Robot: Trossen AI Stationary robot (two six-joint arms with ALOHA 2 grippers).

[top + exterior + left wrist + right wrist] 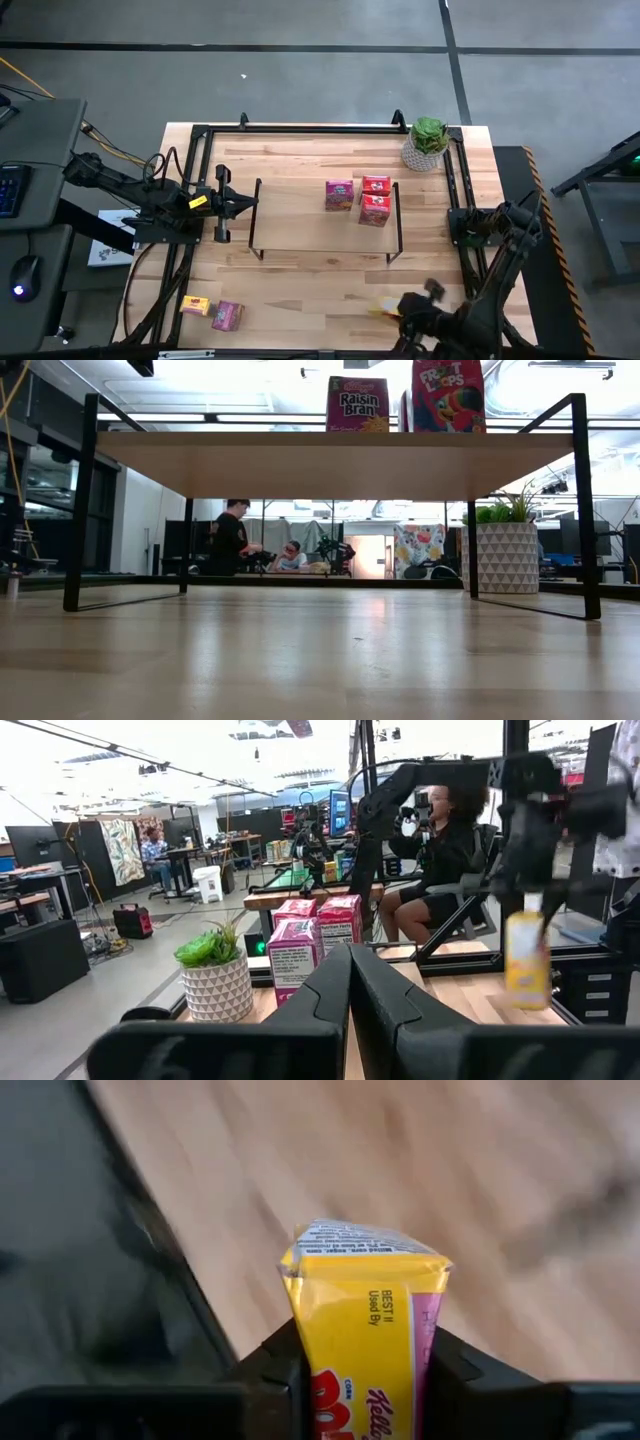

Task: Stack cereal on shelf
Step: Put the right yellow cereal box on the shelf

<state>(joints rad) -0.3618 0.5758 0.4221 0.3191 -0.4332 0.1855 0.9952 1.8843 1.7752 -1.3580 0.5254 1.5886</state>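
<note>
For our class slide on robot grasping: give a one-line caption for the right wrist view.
Right gripper clamped on a yellow cereal box, held above the blurred wooden tabletop.

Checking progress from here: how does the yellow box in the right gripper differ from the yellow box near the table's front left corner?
The yellow box in the right gripper is clamped between the right gripper's fingers, at the front right; the other yellow box lies untouched on the table beside a pink box. Neither is on the shelf yet.
</note>
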